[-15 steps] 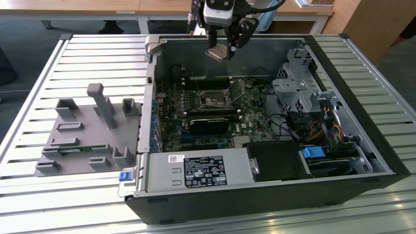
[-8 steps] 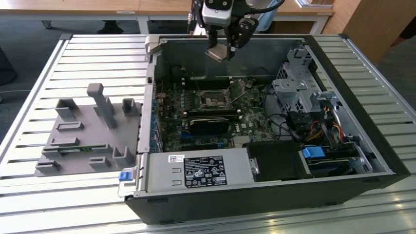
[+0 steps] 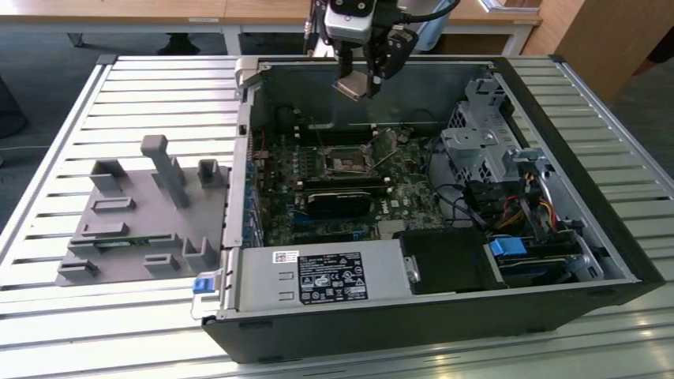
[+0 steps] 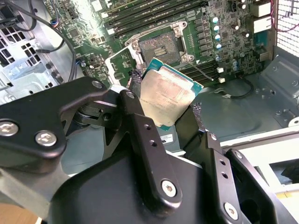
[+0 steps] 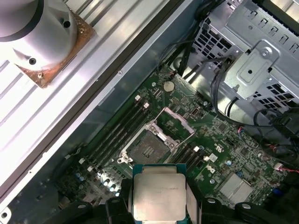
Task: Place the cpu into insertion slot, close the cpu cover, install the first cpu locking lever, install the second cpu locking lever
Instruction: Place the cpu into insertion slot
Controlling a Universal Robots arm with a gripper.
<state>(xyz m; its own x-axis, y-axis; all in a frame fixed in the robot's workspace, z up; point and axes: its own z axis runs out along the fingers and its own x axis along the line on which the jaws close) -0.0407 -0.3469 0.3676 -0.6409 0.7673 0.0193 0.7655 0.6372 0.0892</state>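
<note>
Hand (image 4: 166, 97) clamped on the cpu (image 5: 159, 196), aloft above the board (image 5: 224, 140) | insertion slot (image 5: 148, 151) bare, cpu cover (image 5: 175, 124) raised — we judge all four steps outstanding.

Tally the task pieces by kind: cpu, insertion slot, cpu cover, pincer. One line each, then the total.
cpu: 1
insertion slot: 1, bare
cpu cover: 1, swung open
pincer: 1, shut on the cpu above the board
Total: 4
</note>
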